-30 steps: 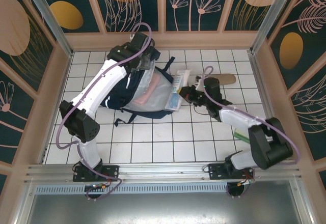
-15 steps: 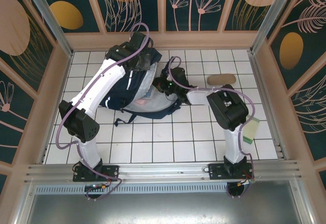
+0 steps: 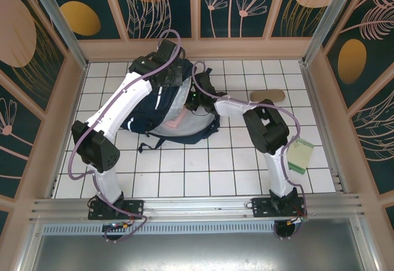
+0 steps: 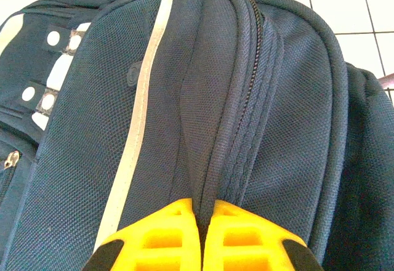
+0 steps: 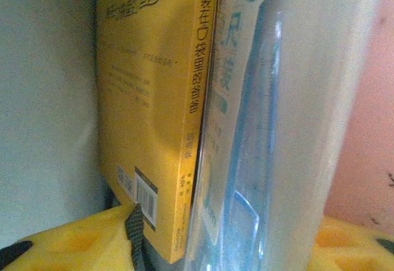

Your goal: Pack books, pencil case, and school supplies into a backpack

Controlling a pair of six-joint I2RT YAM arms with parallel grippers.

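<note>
Right gripper (image 5: 209,246) sits inside the backpack (image 3: 148,114), its yellow ribbed fingers on either side of a two-item stack and clamped on it. The stack is the yellow book (image 5: 148,98) and a clear plastic sleeve (image 5: 246,129) with teal print. The book stands on edge, and its spine runs straight away from the gripper, deeper into the bag. The cover is glossy, with a barcode at the near corner.

Pale smooth lining (image 5: 43,98) is just left of the book. The pink case (image 3: 178,122) lies flat to the right of the sleeve, already inside the mouth of the bag.

Left gripper (image 4: 202,225) is at the far end of the backpack, closed and pinching a fold of coarse navy mesh fabric. The fold is next to the zipper (image 4: 255,68), and a white reflective stripe (image 4: 144,98) runs alongside. My read is that it holds the mouth open for the right arm.

The backpack lies on the white tiled counter (image 3: 184,166), left of centre, opening facing right.

Likely next: push along the spine line, then let go. The stack is rigid and thin and should slide against the lining. The slick sleeve could slip out.

The tan pouch (image 3: 266,94), a soft oblong, lies on the counter well right of the bag with its long axis left-right. It is not packed, and the right arm is nearer. A pale green flat item (image 3: 300,154) rests near the right edge.
</note>
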